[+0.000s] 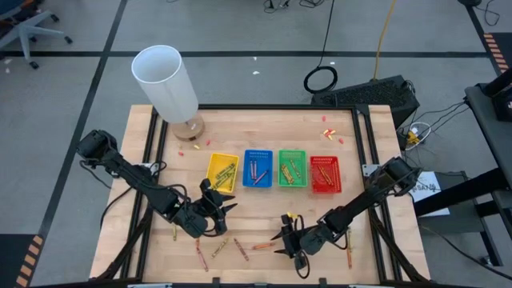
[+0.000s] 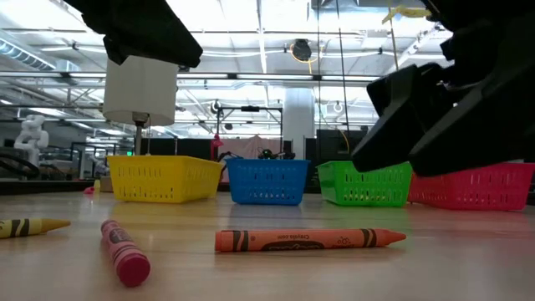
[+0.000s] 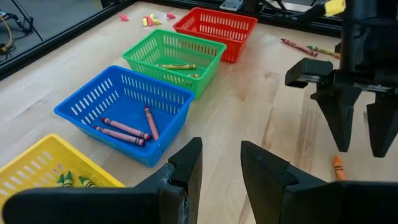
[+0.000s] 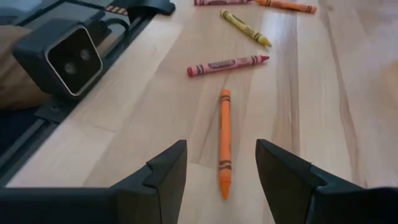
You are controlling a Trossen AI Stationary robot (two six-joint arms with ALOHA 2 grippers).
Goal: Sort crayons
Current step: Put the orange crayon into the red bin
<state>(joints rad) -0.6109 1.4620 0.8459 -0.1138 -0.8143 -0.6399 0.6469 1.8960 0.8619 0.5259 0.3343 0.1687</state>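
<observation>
arms: dark, jointed | left claw (image 3: 221,168) – black wedge fingers | right claw (image 4: 221,171) – same

Trays (image 1: 273,170): four sitting side by side in a row at the middle of the worktop (image 1: 264,128), crayons lying in each.
Loose crayons (image 1: 262,246): lying scattered along the 6 o'clock edge.
Lamp (image 1: 166,82): standing at 10 o'clock, behind the row.
Left gripper (image 1: 226,205): hovering at 7 o'clock, just before the leftmost tray.
Right gripper (image 1: 282,238): hanging at 6 o'clock over one crayon (image 4: 224,141), which is lying between its jaws.
</observation>
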